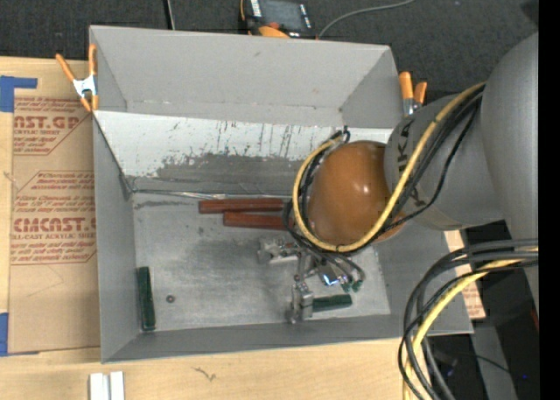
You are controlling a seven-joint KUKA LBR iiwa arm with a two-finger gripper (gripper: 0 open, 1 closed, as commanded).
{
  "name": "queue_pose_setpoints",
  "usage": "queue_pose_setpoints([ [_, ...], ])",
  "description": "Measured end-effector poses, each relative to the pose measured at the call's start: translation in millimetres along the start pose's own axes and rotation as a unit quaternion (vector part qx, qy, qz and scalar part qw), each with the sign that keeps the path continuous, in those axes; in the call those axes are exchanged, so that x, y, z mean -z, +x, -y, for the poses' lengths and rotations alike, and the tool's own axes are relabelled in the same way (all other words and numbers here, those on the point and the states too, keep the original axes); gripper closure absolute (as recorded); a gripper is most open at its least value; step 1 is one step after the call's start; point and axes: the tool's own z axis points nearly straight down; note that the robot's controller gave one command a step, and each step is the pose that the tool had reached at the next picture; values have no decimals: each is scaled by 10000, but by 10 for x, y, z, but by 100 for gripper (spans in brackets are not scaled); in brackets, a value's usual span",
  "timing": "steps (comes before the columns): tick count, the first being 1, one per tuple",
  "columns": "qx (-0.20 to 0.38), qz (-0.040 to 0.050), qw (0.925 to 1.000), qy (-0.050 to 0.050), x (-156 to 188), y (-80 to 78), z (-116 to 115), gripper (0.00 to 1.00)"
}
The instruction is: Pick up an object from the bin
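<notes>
My gripper (292,281) hangs low over the bin's floor at the front right, under the arm's orange dome. Its two metal fingers (276,254) stand apart, so it is open, and I see nothing between them. A small dark green bar (336,302) lies on the floor just right of the lower fingertip, touching or nearly touching it. Two red-brown sticks (243,208) lie side by side a little behind the gripper, their right ends hidden under the dome.
A longer dark green block (144,298) lies along the bin's left wall near the front corner. A tiny dark speck (171,299) sits close to it. The arm covers the bin's right side.
</notes>
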Motion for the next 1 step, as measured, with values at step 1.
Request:
queue_pose_setpoints([
  [1,77,16,10000,16,565,244,775,0],
])
